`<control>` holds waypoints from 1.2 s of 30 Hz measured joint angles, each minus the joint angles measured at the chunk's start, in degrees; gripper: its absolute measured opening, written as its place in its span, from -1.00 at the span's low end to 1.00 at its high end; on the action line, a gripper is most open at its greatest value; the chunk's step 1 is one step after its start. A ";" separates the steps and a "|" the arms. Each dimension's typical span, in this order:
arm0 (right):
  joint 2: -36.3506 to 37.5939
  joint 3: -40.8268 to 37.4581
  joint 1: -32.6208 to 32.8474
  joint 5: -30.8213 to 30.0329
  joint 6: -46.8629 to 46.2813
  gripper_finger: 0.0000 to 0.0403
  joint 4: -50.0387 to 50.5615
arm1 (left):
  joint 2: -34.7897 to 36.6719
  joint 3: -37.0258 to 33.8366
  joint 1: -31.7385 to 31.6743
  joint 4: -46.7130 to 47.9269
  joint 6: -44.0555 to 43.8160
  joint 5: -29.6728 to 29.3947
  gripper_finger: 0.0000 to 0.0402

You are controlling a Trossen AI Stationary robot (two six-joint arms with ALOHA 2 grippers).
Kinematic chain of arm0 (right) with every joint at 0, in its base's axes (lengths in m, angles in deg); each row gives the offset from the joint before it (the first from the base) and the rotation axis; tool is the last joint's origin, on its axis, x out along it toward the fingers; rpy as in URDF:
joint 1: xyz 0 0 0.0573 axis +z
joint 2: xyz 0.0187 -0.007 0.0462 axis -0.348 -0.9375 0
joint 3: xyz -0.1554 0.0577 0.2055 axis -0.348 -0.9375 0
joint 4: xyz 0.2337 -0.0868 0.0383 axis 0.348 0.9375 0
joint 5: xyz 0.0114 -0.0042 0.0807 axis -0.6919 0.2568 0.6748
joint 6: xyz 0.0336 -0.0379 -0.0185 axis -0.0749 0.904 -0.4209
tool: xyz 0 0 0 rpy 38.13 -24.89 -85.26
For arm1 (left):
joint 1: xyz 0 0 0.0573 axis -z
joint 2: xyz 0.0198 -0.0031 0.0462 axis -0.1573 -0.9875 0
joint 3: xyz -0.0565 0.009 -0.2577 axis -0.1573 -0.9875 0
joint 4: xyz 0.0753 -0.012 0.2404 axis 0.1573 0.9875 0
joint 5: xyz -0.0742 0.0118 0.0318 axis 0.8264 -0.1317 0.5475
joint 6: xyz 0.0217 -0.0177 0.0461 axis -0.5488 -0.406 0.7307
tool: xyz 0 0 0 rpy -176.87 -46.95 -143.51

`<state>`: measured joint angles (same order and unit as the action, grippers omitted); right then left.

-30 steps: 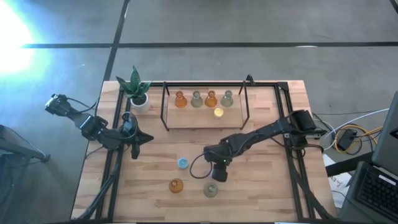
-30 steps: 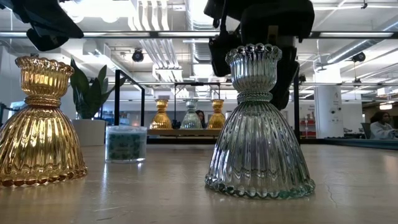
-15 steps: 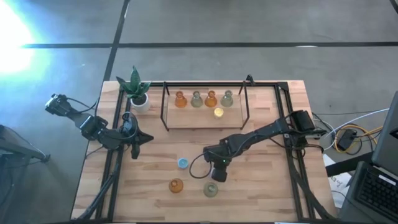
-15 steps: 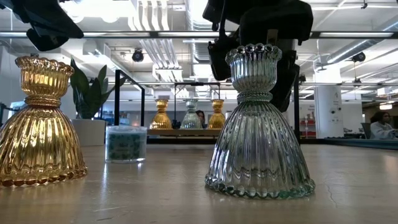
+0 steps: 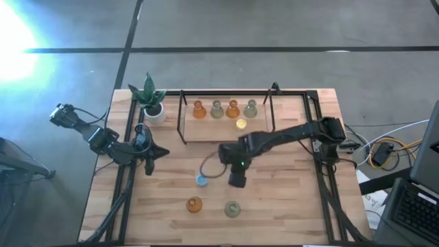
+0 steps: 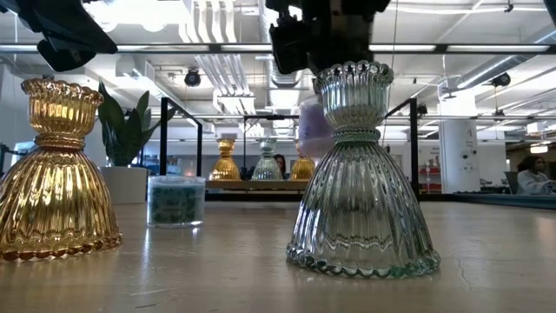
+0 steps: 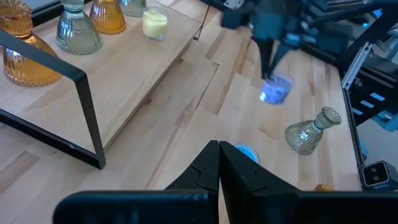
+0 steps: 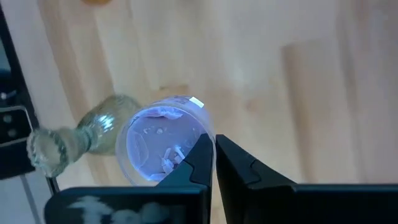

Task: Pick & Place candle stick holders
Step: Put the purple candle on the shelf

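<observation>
My right gripper [image 5: 236, 180] is shut on a small round purple holder [image 8: 158, 149] above the middle of the table. The holder also shows in the left wrist view [image 7: 275, 91] and the low view [image 6: 313, 130]. An olive-green holder [image 5: 232, 209], an amber holder [image 5: 194, 204] and a small blue one [image 5: 202, 180] stand on their bases on the near part of the table. Several holders stand on the wooden shelf [image 5: 206, 130], with a yellow one [image 5: 241, 124]. My left gripper [image 5: 152, 152] is shut and empty at the table's left. My right gripper pinches the purple holder's wall at its rim [image 8: 200, 135] between its two fingers. The fingers [image 7: 271, 59] come from above, pointing down. The holder hangs below them, lifted clear of the table.
A white pot with a green plant [image 5: 149, 101] stands at the far left corner. A black metal frame [image 5: 182, 116] rises around the shelf. Bare wood lies to the right of the gripper [image 5: 295, 192].
My right gripper has gone up and a little toward the far and left edges, away from the olive-green holder. The purple holder has come up with it, clear of the table.
</observation>
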<state>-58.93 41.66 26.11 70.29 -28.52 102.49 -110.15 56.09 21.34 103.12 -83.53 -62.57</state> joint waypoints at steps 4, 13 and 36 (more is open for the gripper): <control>0.00 3.46 -4.06 -0.17 2.39 -0.96 2.51 | 0.00 0.00 0.00 0.00 -0.04 -0.04 -0.94; -0.29 10.27 -13.22 -0.18 8.09 -0.96 4.49 | 0.00 0.00 0.00 -0.02 -0.26 -0.17 -0.94; -16.67 29.69 -25.96 -9.30 27.78 -0.96 14.68 | -0.02 0.00 0.02 0.02 0.07 -1.25 -0.94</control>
<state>-75.60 71.35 0.15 60.99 -0.75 117.17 -110.17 56.09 21.36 103.14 -83.47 -63.82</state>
